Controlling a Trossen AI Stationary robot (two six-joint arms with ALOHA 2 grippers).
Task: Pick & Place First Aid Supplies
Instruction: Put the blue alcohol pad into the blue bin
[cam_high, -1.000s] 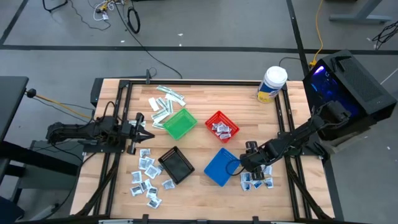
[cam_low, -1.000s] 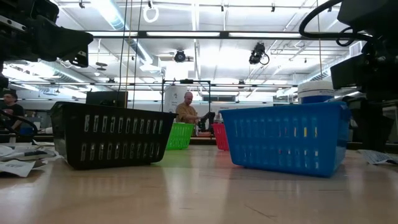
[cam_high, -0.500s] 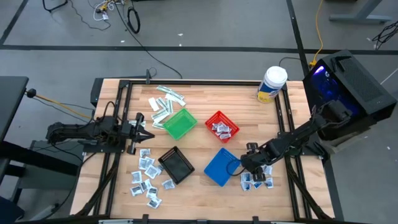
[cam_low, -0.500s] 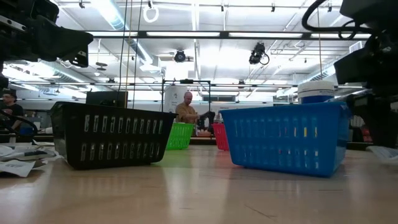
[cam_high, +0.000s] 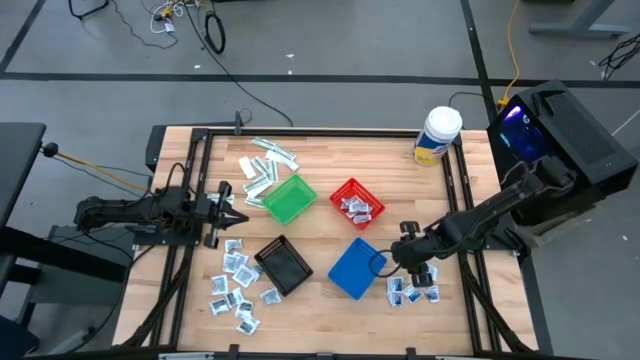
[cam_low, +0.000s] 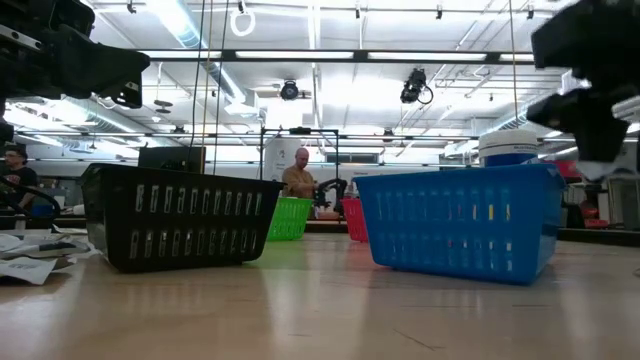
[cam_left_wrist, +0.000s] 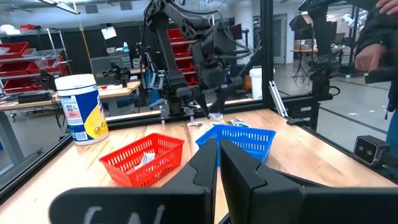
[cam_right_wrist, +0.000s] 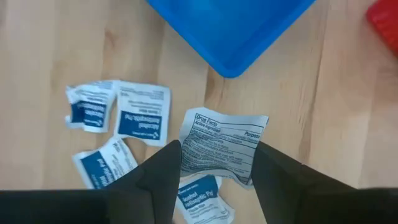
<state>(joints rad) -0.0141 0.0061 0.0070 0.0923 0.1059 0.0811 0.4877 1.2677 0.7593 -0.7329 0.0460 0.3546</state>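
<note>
**Right wrist view: sachet pinched above the pile, blue basket just beyond**

Right gripper (cam_right_wrist: 214, 163) pinches a squarish white sachet with black printed text (cam_right_wrist: 222, 147) between its two dark fingers, lifted over the wooden table (cam_right_wrist: 50, 50). Under it lie more white-and-blue sachets (cam_right_wrist: 142, 119), loose on the table beside a corner of the blue plastic basket (cam_right_wrist: 231, 25).

High view: right gripper (cam_high: 413, 250) sits over that pile (cam_high: 412, 291), just right of the blue basket (cam_high: 352, 268). Black basket (cam_high: 284, 264) sits left of it, with another scatter of sachets (cam_high: 234, 285) at its left. Farther back: green basket (cam_high: 288, 198), red basket (cam_high: 356, 204) with packets in it, narrow pale strips (cam_high: 266, 165), and a white-lidded yellow-labelled tub (cam_high: 436, 135) at the far right corner.

Left gripper (cam_high: 232, 208) waits at the table's left edge, fingers pressed together, nothing in them.
</note>
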